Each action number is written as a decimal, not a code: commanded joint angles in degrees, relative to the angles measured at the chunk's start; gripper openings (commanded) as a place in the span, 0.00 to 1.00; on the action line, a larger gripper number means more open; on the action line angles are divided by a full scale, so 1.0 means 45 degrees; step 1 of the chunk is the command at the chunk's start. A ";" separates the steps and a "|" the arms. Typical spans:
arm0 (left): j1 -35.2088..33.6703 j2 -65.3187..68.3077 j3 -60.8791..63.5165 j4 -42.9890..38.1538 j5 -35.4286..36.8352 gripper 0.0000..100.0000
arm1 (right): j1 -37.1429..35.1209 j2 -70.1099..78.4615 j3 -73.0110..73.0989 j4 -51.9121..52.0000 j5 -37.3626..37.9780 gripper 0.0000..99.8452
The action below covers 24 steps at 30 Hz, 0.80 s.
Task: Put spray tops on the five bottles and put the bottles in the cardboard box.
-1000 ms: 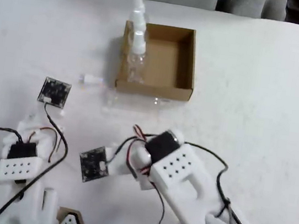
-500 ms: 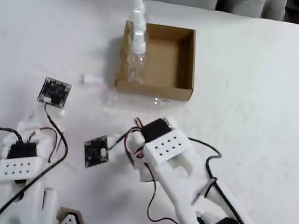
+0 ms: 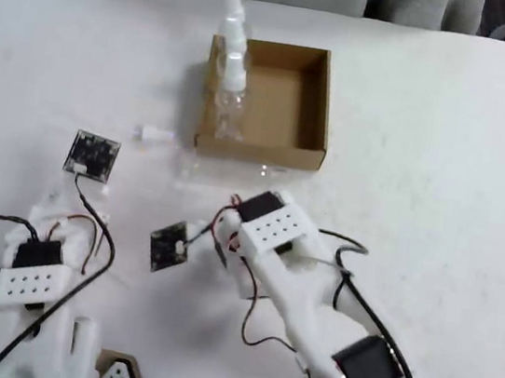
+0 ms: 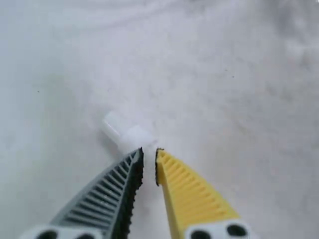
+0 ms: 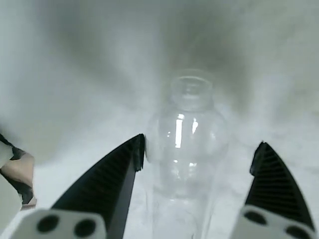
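table (image 3: 449, 132): white, spread across almost the whole high view.
right arm (image 3: 300, 285): lower middle of the high view. Over the last second it has swung up and to the left, closer to the cardboard box. Its base end is cut off at the bottom edge.
left arm (image 3: 30, 282): lower left corner, and it hasn't budged. The bottom edge cuts it off too.
cardboard box (image 3: 279, 99): upper middle, open on top, in the same spot as before.
capped bottles (image 3: 233, 81): standing along the box's left wall with spray tops up. They overlap, so I can't count them for sure.
right claw (image 5: 198, 144): spread wide, one jaw on each side of the bare bottle. From above, the arm's own body hides it.
bare bottle (image 5: 187, 134): clear, no top, on the table between those jaws, with the open neck pointing away from the claw. Its near end blurs out.
left claw (image 4: 148, 152): closed to a thin slit and gripping nothing, with its tips right by the loose spray top (image 4: 124, 133).
loose spray top: small and white, on the table left of the box's front corner, unmoved.
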 commanded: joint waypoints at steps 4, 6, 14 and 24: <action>-0.0088 0.0029 -0.0313 0.0039 -0.0156 0.06 | 0.0107 0.0420 -0.0547 -0.0420 0.0156 0.31; -0.0088 0.0029 -0.0313 0.0039 -0.0156 0.06 | 0.0068 0.0459 -0.0547 -0.0557 0.0156 0.31; -0.0088 0.0029 -0.0313 0.0020 -0.0156 0.06 | 0.0088 0.0557 -0.0469 -0.1221 0.0137 0.13; -0.0088 0.0029 -0.0313 -0.0039 -0.0156 0.06 | 0.0596 0.0107 -0.1289 -0.1006 -0.2188 0.02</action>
